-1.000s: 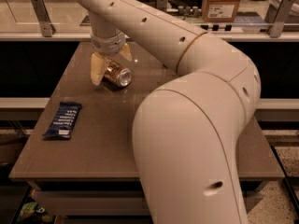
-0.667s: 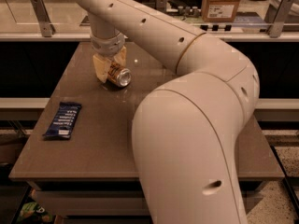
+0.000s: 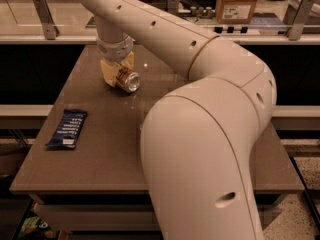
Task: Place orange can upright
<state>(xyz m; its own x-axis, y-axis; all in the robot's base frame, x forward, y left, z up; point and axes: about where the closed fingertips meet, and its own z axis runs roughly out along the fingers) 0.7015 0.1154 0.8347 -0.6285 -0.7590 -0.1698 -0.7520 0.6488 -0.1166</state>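
Note:
The orange can (image 3: pixel 127 79) lies on its side on the brown table (image 3: pixel 100 159), at the far left part, with its silver end turned towards the camera. My gripper (image 3: pixel 119 70) comes straight down on it from above. Its cream fingers (image 3: pixel 108 73) stand on both sides of the can and are closed against it. The can's body is mostly hidden between the fingers.
A dark blue snack bar (image 3: pixel 67 128) lies near the table's left edge. My arm's large elbow (image 3: pixel 200 149) covers the table's right half. Behind the table runs a counter with a cardboard box (image 3: pixel 239 3) and metal posts (image 3: pixel 44 15).
The gripper and the can have barely moved. The can still lies on its side between the fingers.

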